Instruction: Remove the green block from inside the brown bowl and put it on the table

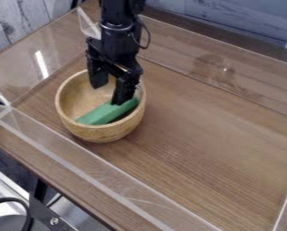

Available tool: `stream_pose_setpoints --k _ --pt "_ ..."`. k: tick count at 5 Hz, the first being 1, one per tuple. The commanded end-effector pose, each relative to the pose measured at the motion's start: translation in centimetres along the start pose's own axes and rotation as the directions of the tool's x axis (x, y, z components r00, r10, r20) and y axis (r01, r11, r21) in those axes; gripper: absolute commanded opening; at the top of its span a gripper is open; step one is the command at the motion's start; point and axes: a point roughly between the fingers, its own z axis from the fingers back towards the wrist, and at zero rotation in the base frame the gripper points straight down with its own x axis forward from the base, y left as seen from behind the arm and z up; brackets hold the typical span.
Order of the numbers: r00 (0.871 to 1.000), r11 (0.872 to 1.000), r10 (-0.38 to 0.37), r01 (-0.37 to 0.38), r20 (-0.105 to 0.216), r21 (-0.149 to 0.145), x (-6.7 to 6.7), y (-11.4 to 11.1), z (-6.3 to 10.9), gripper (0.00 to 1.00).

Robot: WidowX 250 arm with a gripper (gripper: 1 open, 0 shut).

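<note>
Claw (111, 83) over wood-grain table (212, 135)

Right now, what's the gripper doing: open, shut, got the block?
Gripper: open, holding nothing, fingers down inside the brown bowl over the green block, which lies in the bowl.

A brown wood-grain desk (212, 135) with clear acrylic walls (134, 194) along its edges carries one thing directly: a round light-brown wooden bowl (74, 122), standing upright near the desk's left side.
</note>
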Motion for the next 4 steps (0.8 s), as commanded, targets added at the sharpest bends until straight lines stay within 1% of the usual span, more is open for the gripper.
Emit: stream_pose_setpoints --k 1,2,3,4 --pt "0.999 1.000 0.025 -0.025 0.024 0.000 0.2 0.1 -0.4 1.00" --pt "1.000 1.000 0.023 -0.023 -0.001 0.010 0.4 1.0 -1.9 1.00" --pt "1.000 1.000 0.023 -0.023 -0.016 0.015 0.7 1.4 -3.1 0.00" --pt "1.000 1.000 0.021 -0.021 -0.013 -0.022 0.3 1.1 -3.1 0.00"
